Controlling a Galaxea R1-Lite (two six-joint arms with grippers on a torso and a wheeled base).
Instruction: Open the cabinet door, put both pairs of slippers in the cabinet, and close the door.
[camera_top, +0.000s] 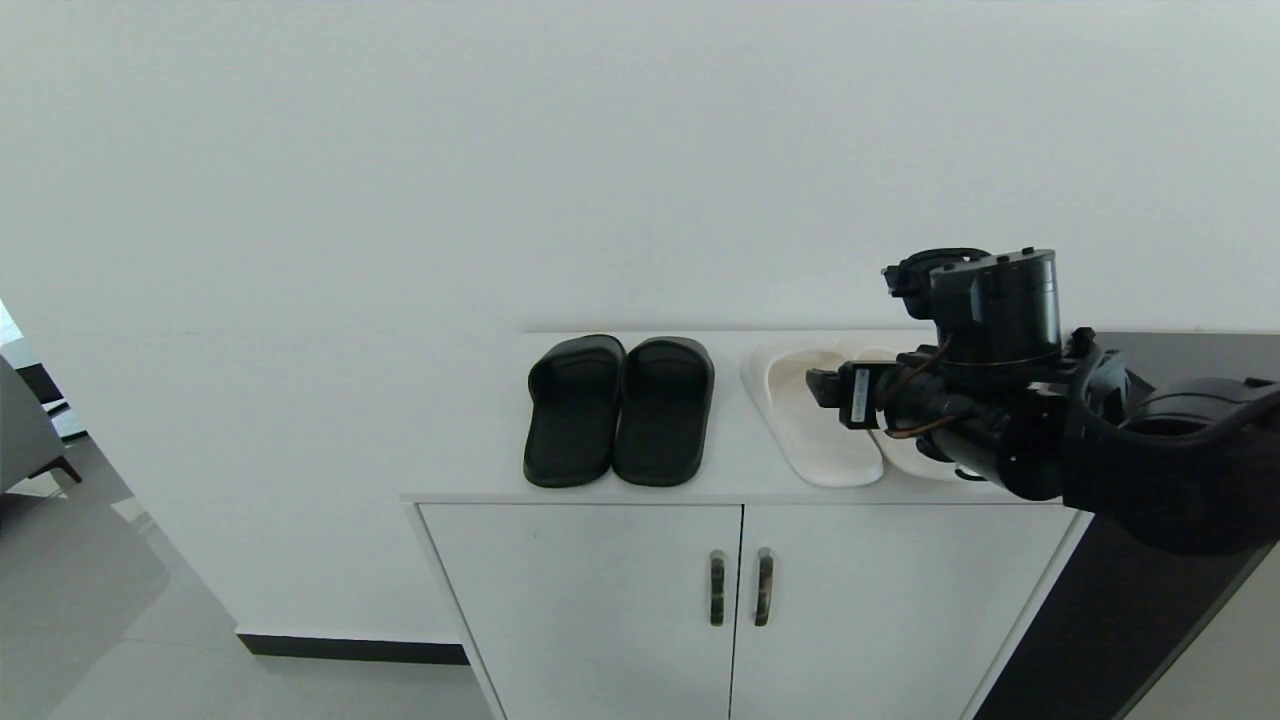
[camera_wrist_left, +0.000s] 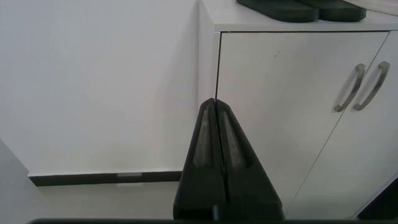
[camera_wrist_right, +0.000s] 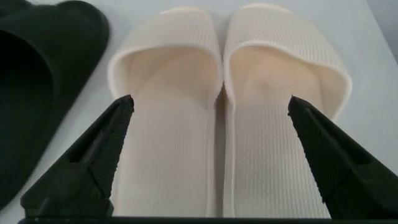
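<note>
Cabinet: white, smooth, matte, box-shaped, standing against a plain pale wall on a grey floor. Its two flat doors are both shut and meet at the centre. There, two slim curved metal handles hang upright side by side.

Top panel: flat and white, carrying both pairs of footwear.

Black slippers: a matte, rubbery pair of open-toe slides with broad arched straps. They lie touching each other on the left half of the top panel, heels toward the front edge.

Cream slippers: a pair of the same slide shape with a finely ribbed surface and rounded rims. They lie side by side and touching, on the right half of the top panel, just beside the black pair.

Right end effector: black, with two tapered wedge-shaped fingers spread wide apart. It hovers above the cream pair and holds nothing.

Left end effector: black, its two ridged fingers pressed flat together, empty. It sits low, beside the cabinet's left front corner, below the top panel.

Skirting strip: dark, running along the foot of the wall.
</note>
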